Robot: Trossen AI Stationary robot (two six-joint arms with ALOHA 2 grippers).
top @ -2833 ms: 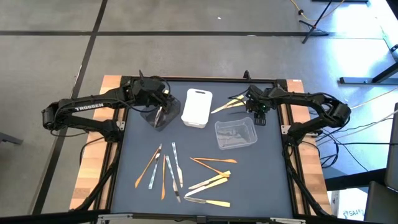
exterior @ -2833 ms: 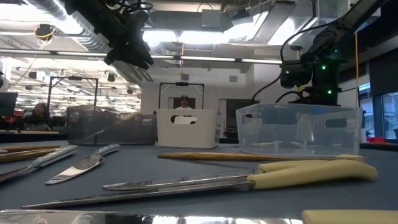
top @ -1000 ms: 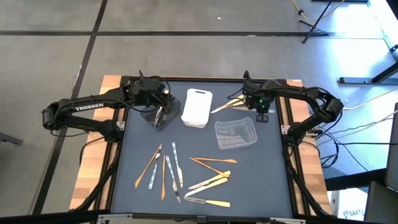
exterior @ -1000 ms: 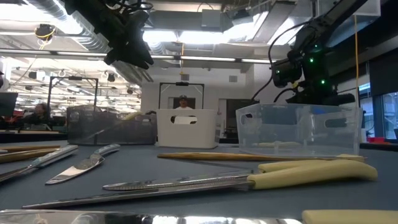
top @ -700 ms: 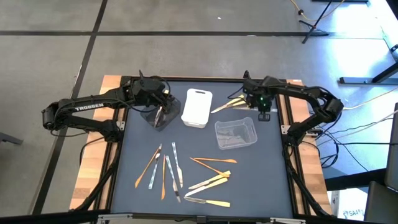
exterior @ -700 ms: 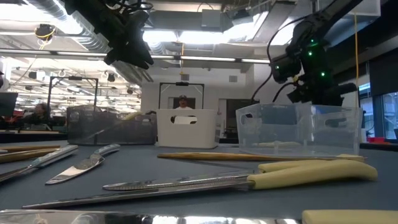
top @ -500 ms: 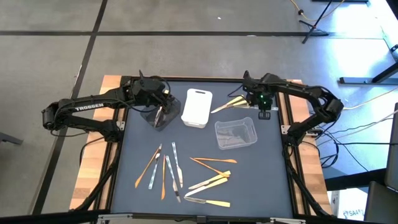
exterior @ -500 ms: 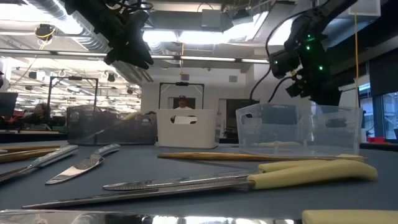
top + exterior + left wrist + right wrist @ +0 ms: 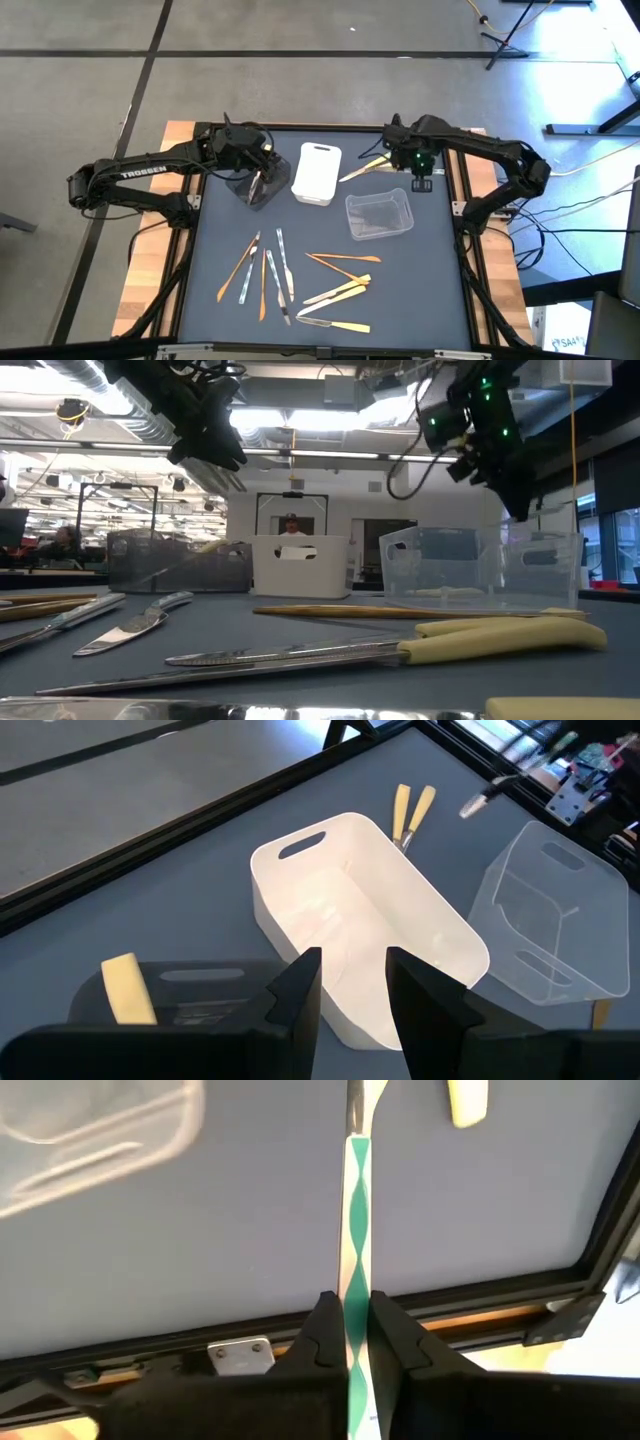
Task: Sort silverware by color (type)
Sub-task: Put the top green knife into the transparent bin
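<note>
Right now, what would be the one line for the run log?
left tool: open, above black tray | right tool: shut on thin utensil, high beyond clear tray

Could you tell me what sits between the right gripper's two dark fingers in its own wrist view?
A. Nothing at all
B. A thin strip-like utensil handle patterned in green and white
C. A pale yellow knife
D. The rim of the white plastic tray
B: in the right wrist view the right gripper is shut on the thin green-and-white patterned handle, which runs forward between its fingers above the dark table.
</note>
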